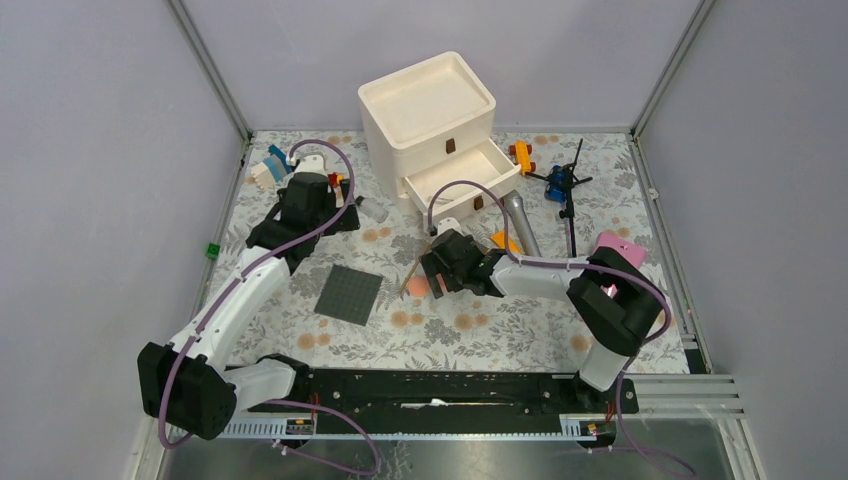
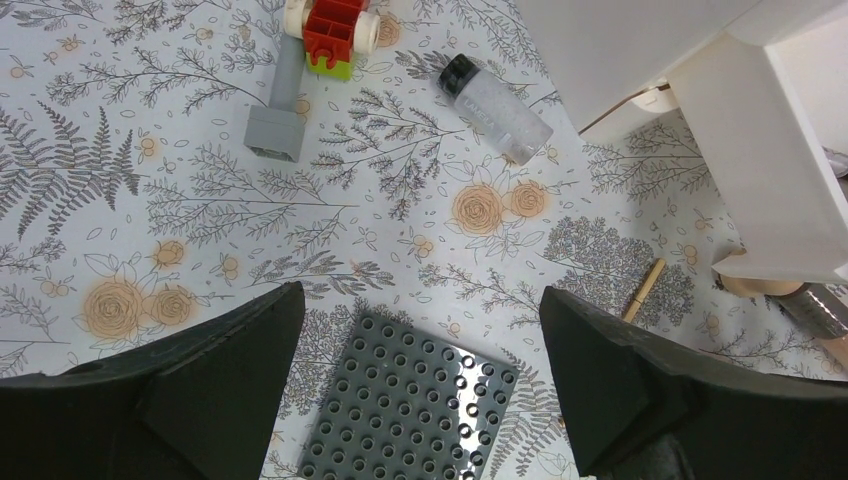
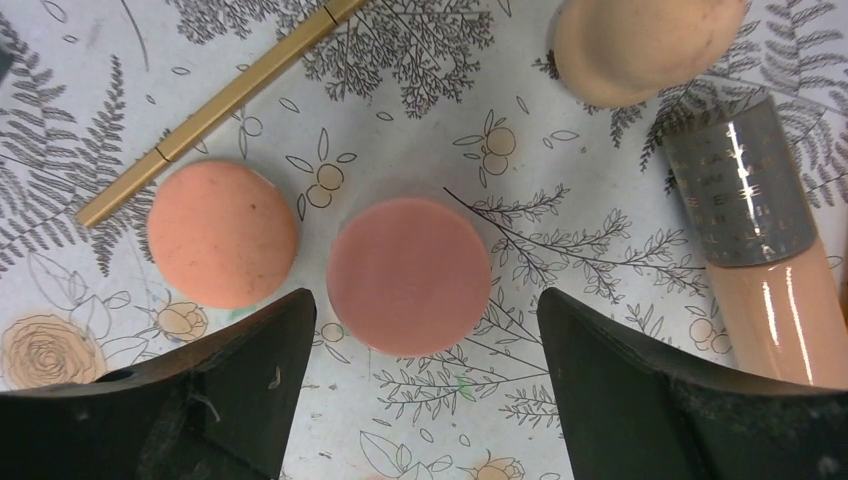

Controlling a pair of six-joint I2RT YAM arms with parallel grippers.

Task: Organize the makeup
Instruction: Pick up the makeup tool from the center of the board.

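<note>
We hold our right gripper [image 3: 425, 310], jaws wide and empty, over the matte salmon-pink round disc [image 3: 410, 272] on the flowered cloth [image 3: 600, 330], apparently to pinch it for the open white drawer [image 1: 462, 176], the left gripper [image 2: 420, 295] being wide too.

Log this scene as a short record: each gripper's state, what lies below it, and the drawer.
left gripper: open, holding nothing
below left: grey baseplate; clear bottle lying on its side farther off
right gripper: open, holding nothing
below right: pink disc centred between the fingers; second disc beside it, not touching
near the discs: gold brush, beige tube, sponge
drawer: lower one pulled out
</note>
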